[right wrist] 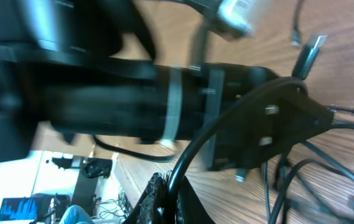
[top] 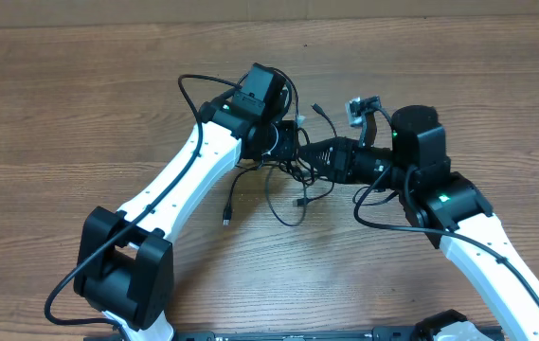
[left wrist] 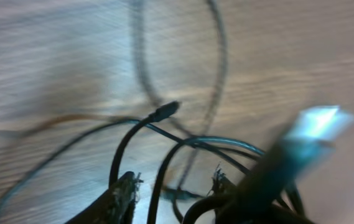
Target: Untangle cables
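Working mid-frame, we are pinching the cables [left wrist: 164,112] in the clenched right gripper [right wrist: 166,186]; the left gripper [left wrist: 173,190] is straddling strands, jaws parted; bare table [top: 61,95] is spreading upper left.

The overhead camera looks straight down on the table [top: 51,104] from well above, with the cables [top: 288,194] at mid-frame. The left wrist camera sits close over those same cables, angled down and blurred. The right wrist camera faces sideways, so near that the left arm [right wrist: 121,99] fills its upper frame.
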Action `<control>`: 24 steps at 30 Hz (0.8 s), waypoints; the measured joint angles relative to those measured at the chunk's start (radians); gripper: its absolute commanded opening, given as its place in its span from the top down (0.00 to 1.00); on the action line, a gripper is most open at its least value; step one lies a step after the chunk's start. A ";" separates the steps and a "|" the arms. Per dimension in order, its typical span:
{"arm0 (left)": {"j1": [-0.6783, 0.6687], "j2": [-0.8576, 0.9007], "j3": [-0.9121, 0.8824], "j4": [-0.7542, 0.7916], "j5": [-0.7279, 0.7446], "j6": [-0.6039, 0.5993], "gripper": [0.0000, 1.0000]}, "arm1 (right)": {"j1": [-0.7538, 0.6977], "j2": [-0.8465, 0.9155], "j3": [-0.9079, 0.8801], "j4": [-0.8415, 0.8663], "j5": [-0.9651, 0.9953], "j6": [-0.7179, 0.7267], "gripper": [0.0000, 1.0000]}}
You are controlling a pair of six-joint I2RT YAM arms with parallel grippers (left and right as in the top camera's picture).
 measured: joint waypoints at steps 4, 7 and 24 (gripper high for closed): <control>-0.006 -0.001 0.002 0.009 -0.135 -0.077 0.96 | -0.001 -0.043 0.029 0.000 -0.011 0.000 0.96; -0.006 -0.008 0.003 0.037 -0.186 -0.111 0.96 | -0.001 -0.073 0.033 -0.027 -0.011 0.000 0.96; 0.143 -0.015 0.008 -0.058 -0.523 -0.113 0.57 | -0.134 -0.158 0.045 -0.306 0.033 -0.061 0.96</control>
